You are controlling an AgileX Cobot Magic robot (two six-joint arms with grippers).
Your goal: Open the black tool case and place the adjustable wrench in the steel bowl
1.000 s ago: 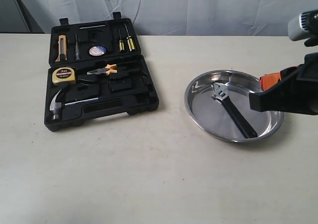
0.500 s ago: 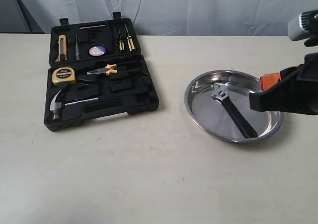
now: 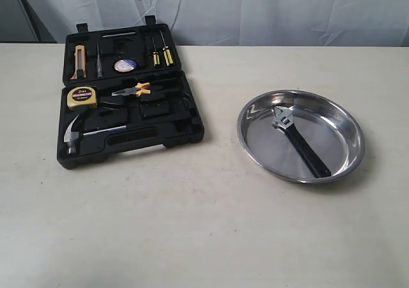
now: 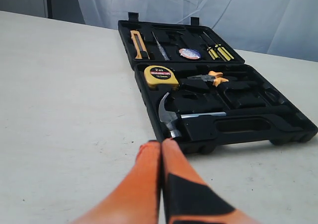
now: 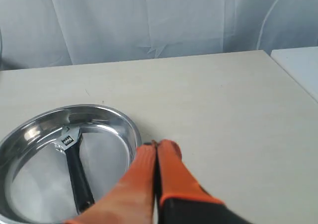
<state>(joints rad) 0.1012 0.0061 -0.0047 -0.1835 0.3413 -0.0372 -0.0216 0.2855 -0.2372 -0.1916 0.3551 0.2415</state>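
Observation:
The black tool case (image 3: 128, 103) lies open at the left of the table, lid laid back, also seen in the left wrist view (image 4: 218, 95). The adjustable wrench (image 3: 299, 141) rests inside the steel bowl (image 3: 348, 119) at the right, silver head toward the back, black handle toward the front. The right wrist view shows the same wrench (image 5: 74, 164) in the bowl (image 5: 130, 129). My left gripper (image 4: 161, 143) is shut and empty, held above the table, well short of the case. My right gripper (image 5: 157, 145) is shut and empty, held above the table, well back from the bowl. Neither gripper appears in the exterior view.
In the case sit a yellow tape measure (image 3: 81, 96), a claw hammer (image 3: 80, 133), orange-handled pliers (image 3: 133, 90), screwdrivers (image 3: 161, 53) and a utility knife (image 3: 78, 61). A white cloth (image 3: 255, 10) hangs behind the table. A white surface (image 5: 298, 67) adjoins the table's right side in the right wrist view.
The right arm, which stood at the right edge of the exterior view over the bowl's side, has drawn out of that view. The case, bowl and wrench have not moved.

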